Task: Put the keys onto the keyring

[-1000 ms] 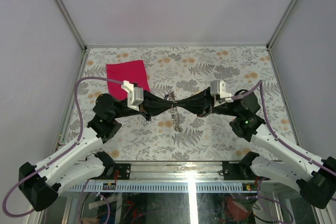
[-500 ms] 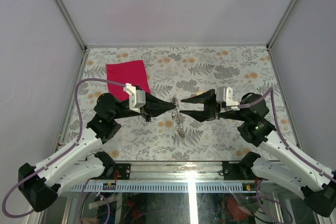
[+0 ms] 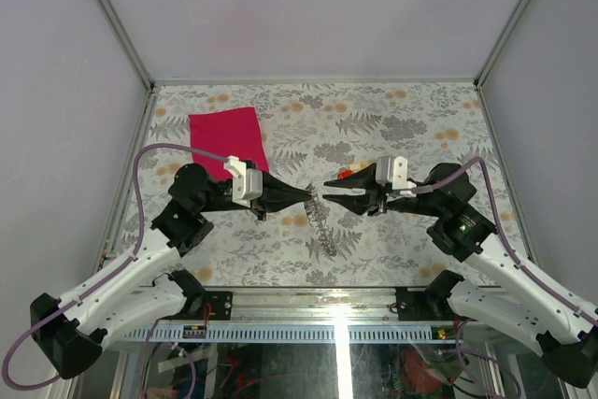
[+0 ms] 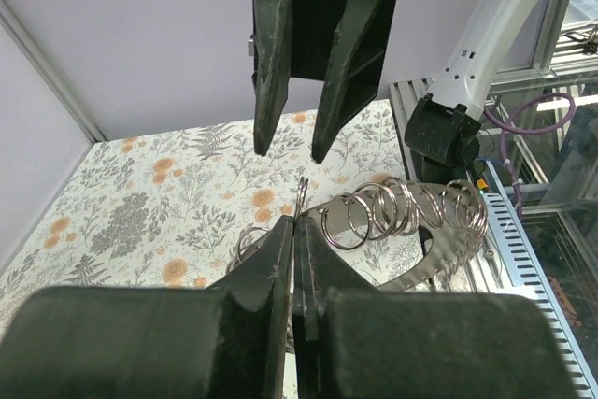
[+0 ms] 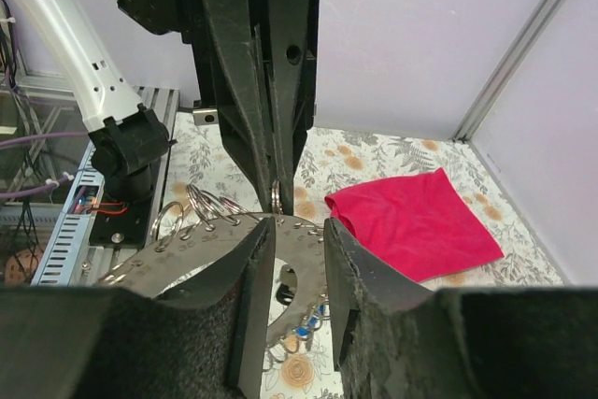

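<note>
The thin silvery metal keyring (image 3: 320, 220) hangs in the air over the middle of the flowery bench (image 3: 420, 109). Your left end effector (image 3: 301, 195) is pinched tight shut on one small loop at its top.

A second ago your right end effector (image 3: 327, 190) was shut too, nose to nose with the left one at that loop. Now it has let go and backed off a little. Its fingers stand partly apart and hold nothing. So no key is going onto the ring yet, and I think you must fetch one next.

Now count. You have two end effectors. There is one keyring, with about six little wire loops in a row on its flat silver piece. There is one pink-red cloth (image 3: 227, 137), off to the left. The small keys with red and orange heads (image 3: 348, 173) show only as one tiny bright spot just behind the right end effector, too small to count.
</note>
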Tool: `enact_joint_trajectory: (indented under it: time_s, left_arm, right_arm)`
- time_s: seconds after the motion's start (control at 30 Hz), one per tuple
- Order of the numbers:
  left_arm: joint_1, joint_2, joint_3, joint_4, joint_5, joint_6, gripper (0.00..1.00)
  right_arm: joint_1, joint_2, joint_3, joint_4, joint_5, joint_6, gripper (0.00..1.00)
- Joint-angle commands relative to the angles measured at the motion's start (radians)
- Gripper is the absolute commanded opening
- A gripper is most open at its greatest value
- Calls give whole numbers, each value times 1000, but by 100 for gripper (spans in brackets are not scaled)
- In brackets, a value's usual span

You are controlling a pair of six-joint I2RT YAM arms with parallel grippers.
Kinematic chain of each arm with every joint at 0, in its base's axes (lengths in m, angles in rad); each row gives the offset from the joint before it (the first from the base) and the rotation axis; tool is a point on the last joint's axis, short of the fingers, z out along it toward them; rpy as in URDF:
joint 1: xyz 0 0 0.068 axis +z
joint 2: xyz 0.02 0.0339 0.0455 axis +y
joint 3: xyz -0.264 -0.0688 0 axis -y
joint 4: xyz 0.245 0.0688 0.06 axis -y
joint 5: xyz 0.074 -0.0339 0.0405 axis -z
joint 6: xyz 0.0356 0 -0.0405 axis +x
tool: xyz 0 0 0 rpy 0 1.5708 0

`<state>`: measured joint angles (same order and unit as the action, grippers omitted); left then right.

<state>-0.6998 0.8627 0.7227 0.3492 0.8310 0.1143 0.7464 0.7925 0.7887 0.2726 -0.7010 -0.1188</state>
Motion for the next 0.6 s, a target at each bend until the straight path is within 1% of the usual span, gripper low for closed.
enact_joint_trajectory:
  time_s: [0.0,0.07,0.2,0.37,0.43,0.57]
  left_arm:
    - [-3,-23,37,37,27,48,0]
    - [-3,-25,30,61,31,35,0]
    - [-3,-35,-4,175,10,-54,0]
    - [-4,-44,-51,321,-68,-184,0]
    - [-3,-34,-42,322,-131,-242,0]
    - [-3,-30,13,219,-227,-283,0]
  right_arm:
    - [8,19,62,20,-26,-12,33]
    - [8,29,64,19,-30,-12,33]
    - [8,34,63,32,-19,1,34]
    - [7,29,57,57,97,119,33]
    - [7,29,69,33,140,161,32]
    - [8,29,105,-76,207,181,31]
